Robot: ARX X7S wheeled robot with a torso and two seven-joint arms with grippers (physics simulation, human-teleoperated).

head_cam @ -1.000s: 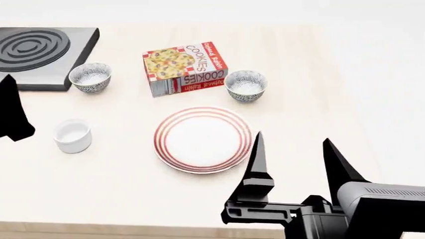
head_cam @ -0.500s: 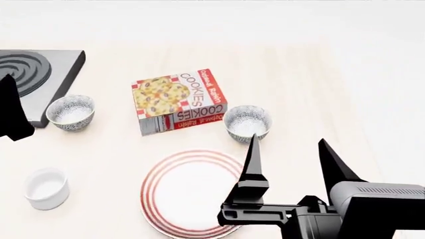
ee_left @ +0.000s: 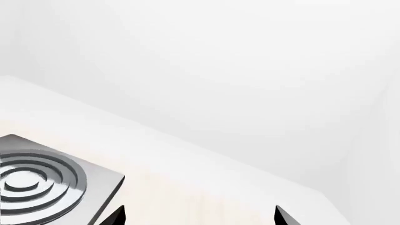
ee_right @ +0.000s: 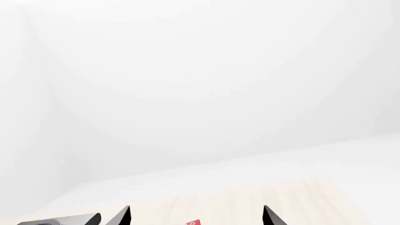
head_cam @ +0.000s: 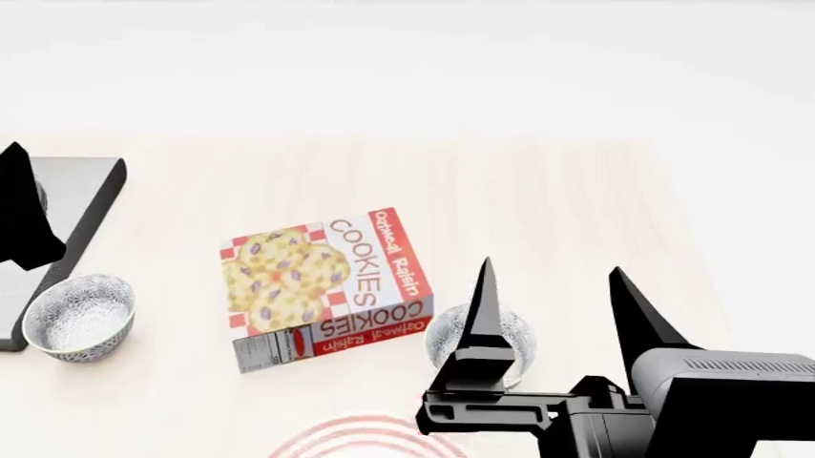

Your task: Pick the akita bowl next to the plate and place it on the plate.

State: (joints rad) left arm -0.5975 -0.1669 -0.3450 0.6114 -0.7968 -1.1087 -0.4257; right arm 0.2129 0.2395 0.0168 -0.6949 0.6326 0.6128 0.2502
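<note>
The akita bowl (head_cam: 444, 340), small with a fine grey pattern, stands on the light table just right of the cookie box, partly hidden behind my right gripper's near finger. Only the top arc of the red-ringed plate (head_cam: 369, 426) shows at the head view's bottom edge, just below the bowl. My right gripper (head_cam: 551, 267) hovers open and empty above the bowl's right side; its tips also show wide apart in the right wrist view (ee_right: 196, 215). The left gripper (ee_left: 198, 218) is open with nothing in it, and shows at the far left of the head view as a black shape (head_cam: 19, 215).
A cookie box (head_cam: 324, 286) lies left of the akita bowl. A look-alike patterned bowl (head_cam: 79, 317) sits at the far left beside a dark stove plate (head_cam: 76, 215), whose ringed burner (ee_left: 37, 180) fills the left wrist view's corner. White wall rises behind the table.
The head view has swung upward: box, bowls and plate slid down the picture, the plate is nearly cut off and the white cup has left view. Both grippers keep their places in the picture.
</note>
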